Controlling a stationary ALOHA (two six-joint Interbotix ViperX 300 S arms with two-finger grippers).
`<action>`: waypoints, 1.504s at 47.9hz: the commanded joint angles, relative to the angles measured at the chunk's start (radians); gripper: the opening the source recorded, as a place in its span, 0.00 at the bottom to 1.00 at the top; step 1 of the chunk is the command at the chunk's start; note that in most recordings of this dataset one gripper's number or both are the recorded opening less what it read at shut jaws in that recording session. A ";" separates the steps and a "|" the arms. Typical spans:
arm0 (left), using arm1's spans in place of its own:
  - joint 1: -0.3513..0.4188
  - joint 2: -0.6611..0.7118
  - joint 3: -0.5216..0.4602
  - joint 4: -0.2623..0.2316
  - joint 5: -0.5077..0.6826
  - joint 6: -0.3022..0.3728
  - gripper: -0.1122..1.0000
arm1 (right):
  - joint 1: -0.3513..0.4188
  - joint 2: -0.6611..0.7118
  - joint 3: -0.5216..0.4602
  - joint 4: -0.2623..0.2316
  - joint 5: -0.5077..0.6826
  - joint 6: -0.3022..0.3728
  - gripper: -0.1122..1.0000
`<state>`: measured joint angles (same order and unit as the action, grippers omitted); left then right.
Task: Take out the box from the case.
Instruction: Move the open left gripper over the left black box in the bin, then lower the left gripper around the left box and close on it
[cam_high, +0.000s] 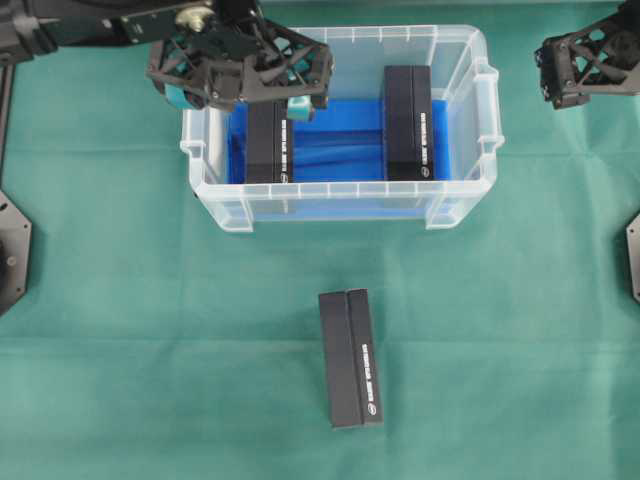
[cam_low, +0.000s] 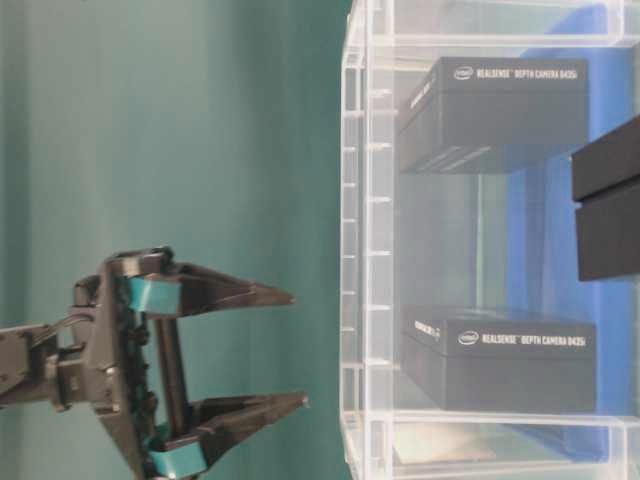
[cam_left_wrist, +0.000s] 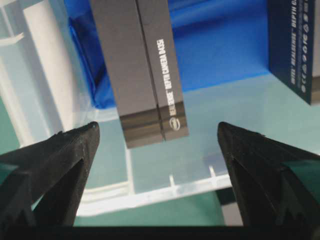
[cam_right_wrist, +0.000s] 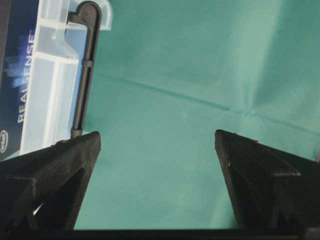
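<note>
The case (cam_high: 330, 190) is a clear tub with a blue sheet on its bottom. Two black boxes lie inside it, one at the left (cam_high: 268, 145) and one at the right (cam_high: 408, 125). My left gripper (cam_high: 243, 100) hangs open and empty over the case's left end. In the left wrist view it (cam_left_wrist: 157, 127) is above the left box (cam_left_wrist: 140, 75), not touching. My right gripper (cam_high: 560, 72) is open and empty beside the case's right end, over the cloth (cam_right_wrist: 157, 133). It does not show in the table-level view (cam_low: 299, 348).
A third black box (cam_high: 350, 357) lies on the green cloth in front of the case. The case's black side handle (cam_right_wrist: 85, 65) is close to my right gripper's left finger. Arm bases stand at the left (cam_high: 12, 250) and right (cam_high: 632, 255) edges.
</note>
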<state>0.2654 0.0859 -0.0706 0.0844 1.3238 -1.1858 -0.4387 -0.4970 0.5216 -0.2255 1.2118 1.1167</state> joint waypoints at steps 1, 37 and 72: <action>0.002 -0.009 0.002 0.005 -0.018 -0.006 0.97 | -0.003 -0.003 -0.011 -0.002 -0.005 0.000 0.93; 0.021 0.075 0.072 0.005 -0.104 -0.025 0.97 | -0.003 -0.012 -0.002 0.000 -0.005 -0.002 0.93; 0.043 0.078 0.166 0.005 -0.190 -0.051 0.97 | -0.003 -0.017 0.003 0.000 -0.021 -0.003 0.93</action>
<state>0.3037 0.1795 0.1012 0.0844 1.1413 -1.2379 -0.4387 -0.5031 0.5338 -0.2224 1.1980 1.1152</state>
